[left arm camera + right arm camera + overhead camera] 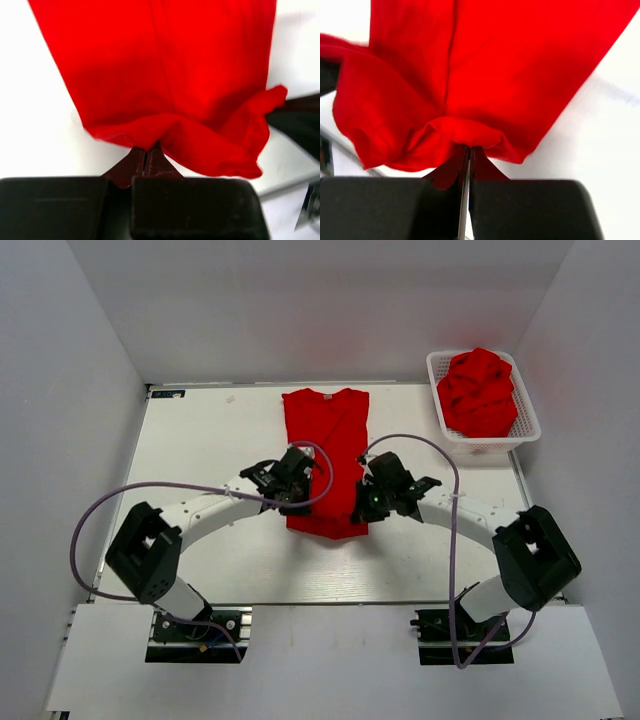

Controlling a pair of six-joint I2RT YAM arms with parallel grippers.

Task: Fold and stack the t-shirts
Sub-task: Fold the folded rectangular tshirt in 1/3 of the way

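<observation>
Left gripper pinched shut on the near hem of the t-shirt, red cloth bunched up right at the fingertips; right gripper likewise, clamped tight on the same hem toward the other corner. Partway through one shirt, by the look of it: already narrowed into a long strip, collar end away from the arms, lying flat on the white table. Left to do, most likely: carrying the near hem up toward the collar for the cross fold, then setting it down as the base of a stack. No stack anywhere in view yet. Plenty more waiting, too: a crumpled red heap of t-shirts in the white lattice basket at the far right corner. Both arms swung inward from their bases, elbows out wide, wrists low over the table and close together at the strip's near end.
</observation>
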